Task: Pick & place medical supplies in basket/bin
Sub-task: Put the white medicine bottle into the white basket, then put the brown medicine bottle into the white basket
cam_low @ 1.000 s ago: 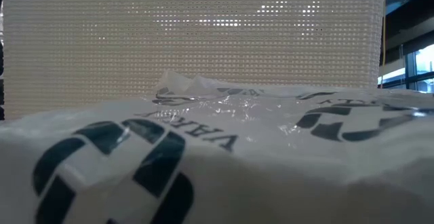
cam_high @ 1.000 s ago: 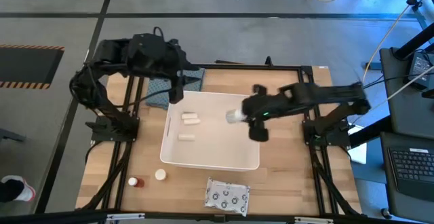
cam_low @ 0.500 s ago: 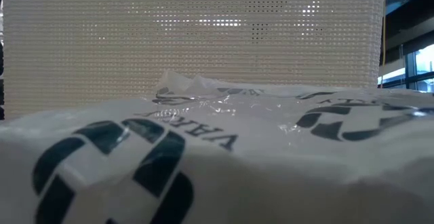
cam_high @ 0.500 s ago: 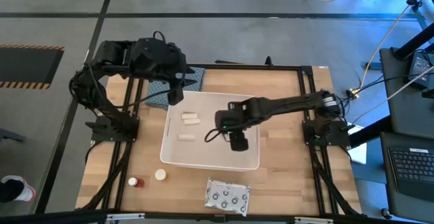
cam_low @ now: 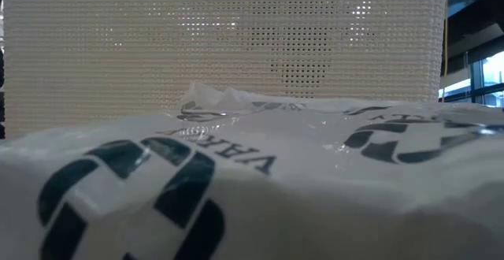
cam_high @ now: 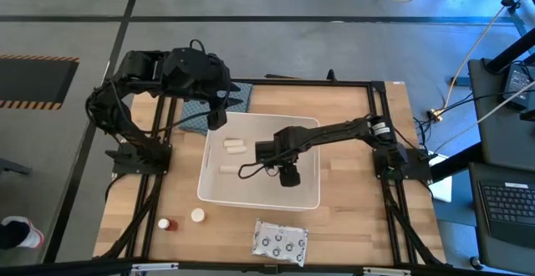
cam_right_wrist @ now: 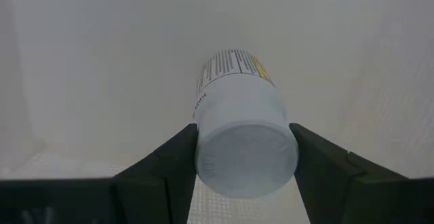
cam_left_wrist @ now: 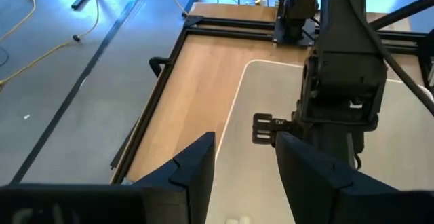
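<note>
On the left, the left claw [cam_high: 216, 119] waits above the far left corner of the white bin [cam_high: 216, 194], just beside the blue-grey cloth [cam_high: 197, 113]. Its fingers stand apart with nothing between them, as the left wrist view shows. Near the front left of the table [cam_high: 351, 217] a tiny red-brown bottle [cam_high: 165, 224] and a small white bottle [cam_high: 197, 215] are not yet collected. Inside the bin, on its left part, two short white tubes [cam_high: 234, 145] and a third one [cam_high: 230, 169] lie already.

In the middle is the change. One second ago the right arm was at the bin's right edge, with a white bottle visible at its tip. Now it has come down and turned to point straight down, and the right claw [cam_high: 264, 151] is low over the centre of the bin. In the right wrist view the fingers [cam_right_wrist: 165, 166] are closed on a white round-capped bottle [cam_right_wrist: 241, 130], and the bin's white floor is close behind it. I judge that this bottle is now at its place and only the release is missing.

In front of the bin lies the silvery packet with dark dots [cam_high: 280, 241], also to be picked.
</note>
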Robot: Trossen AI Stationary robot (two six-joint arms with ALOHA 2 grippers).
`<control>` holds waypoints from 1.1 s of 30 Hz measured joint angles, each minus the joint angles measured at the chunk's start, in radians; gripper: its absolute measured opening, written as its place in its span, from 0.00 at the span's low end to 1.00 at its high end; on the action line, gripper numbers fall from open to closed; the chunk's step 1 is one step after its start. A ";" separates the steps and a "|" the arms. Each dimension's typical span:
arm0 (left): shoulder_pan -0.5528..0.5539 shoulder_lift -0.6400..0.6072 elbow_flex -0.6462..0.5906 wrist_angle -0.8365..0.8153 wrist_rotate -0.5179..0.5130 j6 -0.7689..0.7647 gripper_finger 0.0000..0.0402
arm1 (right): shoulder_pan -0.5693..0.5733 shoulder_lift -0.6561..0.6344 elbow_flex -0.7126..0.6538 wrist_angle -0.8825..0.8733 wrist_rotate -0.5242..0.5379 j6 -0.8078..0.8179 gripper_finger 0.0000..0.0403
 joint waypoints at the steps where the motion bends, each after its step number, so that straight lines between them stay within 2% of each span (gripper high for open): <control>1: 0.000 0.000 0.000 0.000 0.000 0.000 0.37 | -0.003 0.006 0.001 -0.008 0.001 0.000 0.49; 12: 0.000 0.000 0.000 -0.001 0.015 -0.002 0.37 | -0.004 -0.007 -0.004 0.007 0.002 -0.007 0.51; 19: 0.000 0.000 0.000 -0.013 0.068 -0.008 0.37 | -0.004 0.000 -0.008 0.002 0.003 -0.001 0.62; 25: 0.000 0.000 0.000 -0.023 0.068 -0.009 0.37 | -0.004 -0.003 -0.003 -0.008 0.002 0.000 0.72; 33: 0.000 0.000 0.000 -0.027 0.068 0.020 0.37 | -0.004 -0.004 0.221 -0.081 0.002 -0.001 0.77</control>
